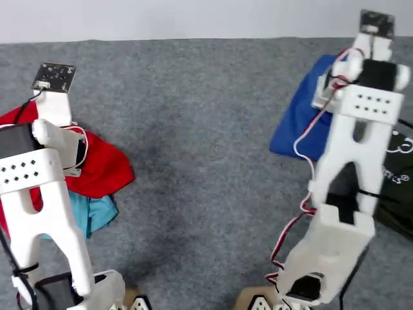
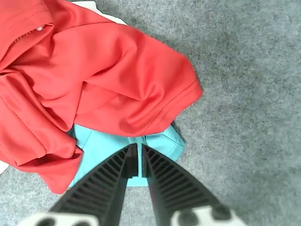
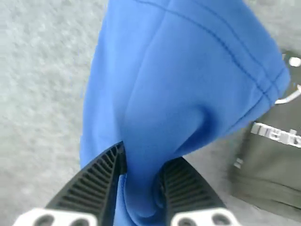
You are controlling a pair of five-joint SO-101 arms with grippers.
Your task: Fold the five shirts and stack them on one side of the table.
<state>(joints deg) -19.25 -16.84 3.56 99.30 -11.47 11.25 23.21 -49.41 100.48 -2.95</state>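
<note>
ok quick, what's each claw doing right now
Left claw: closed, tips over the teal shirt.
Right claw: closed on the blue shirt.

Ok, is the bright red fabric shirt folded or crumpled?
Crumpled: the bright red fabric shirt lies bunched in loose creases over a turquoise fabric shirt.

- A grey felt-like covering [image 1: 193, 213] is lying flat over the table [image 1: 213, 84], reaching every edge seen in the high view.
- Its nap is showing as a fine mottled texture in both wrist views.
- A pale band [image 1: 193, 18] is running beyond the table's far edge; wall or floor, cannot tell.
- Soft, even light is falling across the surface, leaving only faint shadows.
</note>
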